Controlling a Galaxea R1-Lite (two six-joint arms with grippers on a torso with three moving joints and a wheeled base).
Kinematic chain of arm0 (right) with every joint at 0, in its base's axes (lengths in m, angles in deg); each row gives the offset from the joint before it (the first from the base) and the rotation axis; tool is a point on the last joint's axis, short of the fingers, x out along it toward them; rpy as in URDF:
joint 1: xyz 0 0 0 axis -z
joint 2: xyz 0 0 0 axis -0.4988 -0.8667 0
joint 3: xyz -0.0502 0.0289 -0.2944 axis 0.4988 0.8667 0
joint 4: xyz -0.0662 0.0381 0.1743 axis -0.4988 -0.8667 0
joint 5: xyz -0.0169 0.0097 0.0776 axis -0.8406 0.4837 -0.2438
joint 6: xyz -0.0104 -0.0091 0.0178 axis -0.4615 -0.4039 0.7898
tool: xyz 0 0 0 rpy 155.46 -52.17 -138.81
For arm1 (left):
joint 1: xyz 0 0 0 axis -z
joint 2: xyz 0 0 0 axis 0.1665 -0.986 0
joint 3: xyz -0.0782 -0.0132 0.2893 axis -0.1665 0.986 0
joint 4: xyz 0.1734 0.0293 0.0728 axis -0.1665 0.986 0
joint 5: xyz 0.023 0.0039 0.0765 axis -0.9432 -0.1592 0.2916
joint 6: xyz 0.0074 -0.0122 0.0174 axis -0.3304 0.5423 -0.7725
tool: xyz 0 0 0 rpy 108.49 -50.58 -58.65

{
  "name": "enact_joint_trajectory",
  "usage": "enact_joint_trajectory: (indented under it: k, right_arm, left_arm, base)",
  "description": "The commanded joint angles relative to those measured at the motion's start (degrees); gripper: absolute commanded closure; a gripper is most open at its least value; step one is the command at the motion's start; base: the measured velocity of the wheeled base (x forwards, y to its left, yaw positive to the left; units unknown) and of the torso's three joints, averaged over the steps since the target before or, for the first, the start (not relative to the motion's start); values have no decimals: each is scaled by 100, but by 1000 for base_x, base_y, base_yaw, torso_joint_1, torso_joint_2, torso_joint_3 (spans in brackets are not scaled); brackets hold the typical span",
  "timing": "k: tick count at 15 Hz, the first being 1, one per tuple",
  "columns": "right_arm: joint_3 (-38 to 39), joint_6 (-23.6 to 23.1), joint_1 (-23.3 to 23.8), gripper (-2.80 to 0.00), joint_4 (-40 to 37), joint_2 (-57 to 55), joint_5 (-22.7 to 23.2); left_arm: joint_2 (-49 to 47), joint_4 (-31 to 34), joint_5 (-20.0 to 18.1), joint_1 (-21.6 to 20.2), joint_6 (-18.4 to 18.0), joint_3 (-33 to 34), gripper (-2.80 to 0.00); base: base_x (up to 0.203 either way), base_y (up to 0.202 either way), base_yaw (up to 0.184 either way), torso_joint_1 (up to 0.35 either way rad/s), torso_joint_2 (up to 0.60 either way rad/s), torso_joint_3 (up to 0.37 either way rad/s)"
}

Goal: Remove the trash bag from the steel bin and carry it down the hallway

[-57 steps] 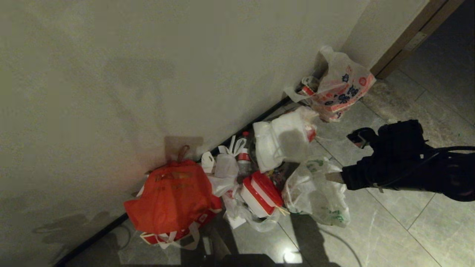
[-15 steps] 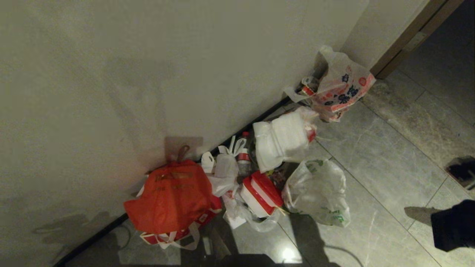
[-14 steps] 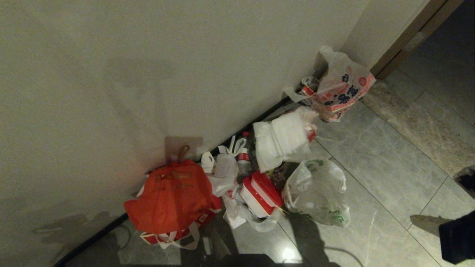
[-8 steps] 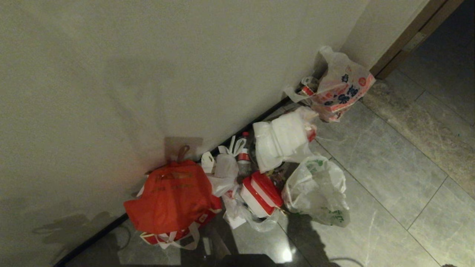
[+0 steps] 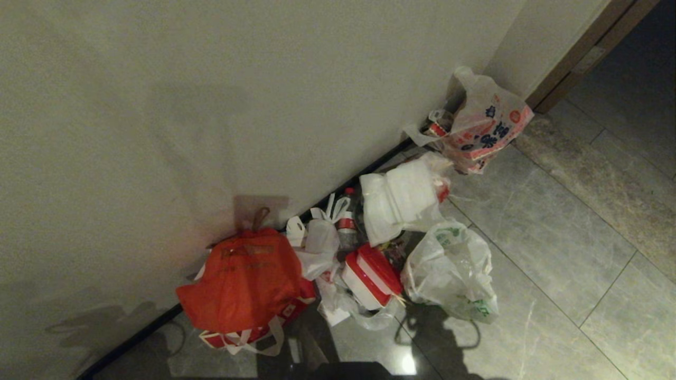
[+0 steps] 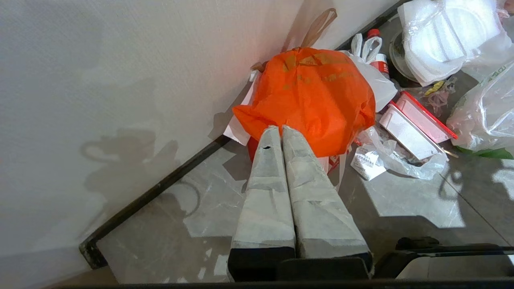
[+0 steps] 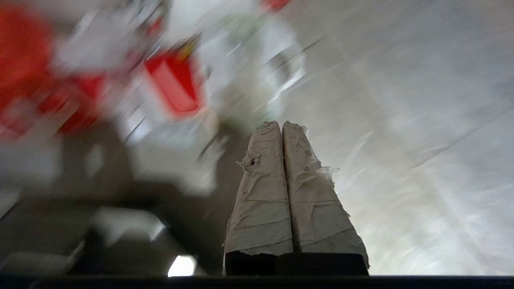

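Whitish trash bag [image 5: 451, 272] with green print (translucent), orange bag [image 5: 245, 277], grey marbled floor tiles [image 5: 560, 248]

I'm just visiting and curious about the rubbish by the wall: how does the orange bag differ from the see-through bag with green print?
The orange bag is opaque and bulges full against the wall; the trash bag is translucent whitish and slumps crumpled out on the floor tiles. The orange one lies at the pile's left end, the trash bag towards its right. Both are thin plastic.

The trash bag [image 5: 453, 274] (thin, whitish, green-printed) lies crumpled on the hallway's grey tiles [image 5: 554, 253]; no bin visible.
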Motion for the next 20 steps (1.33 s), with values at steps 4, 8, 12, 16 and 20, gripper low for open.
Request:
enact_joint_trajectory:
  k: [4,8,12,16,20]
  right_arm:
    - [420,317,28,0,764,429,-457]
    - [406,-75,28,0,543,429,-370]
    - [406,26,28,0,555,429,-379]
    - [406,-45,28,0,564,420,-361]
    - [395,-35,28,0,530,420,-381]
  left_arm:
    - [9,-2,1,0,2,0,0]
    - [1,-2,1,0,2,0,0]
    - [9,-2,1,0,2,0,0]
    - [9,-2,1,0,2,0,0]
    - [9,-2,1,0,2,0,0]
  base:
    - [0,0,0,0,0,0]
    - [0,0,0,0,0,0]
    - [0,0,0,0,0,0]
    - [0,0,0,0,0,0]
    - [0,0,0,0,0,0]
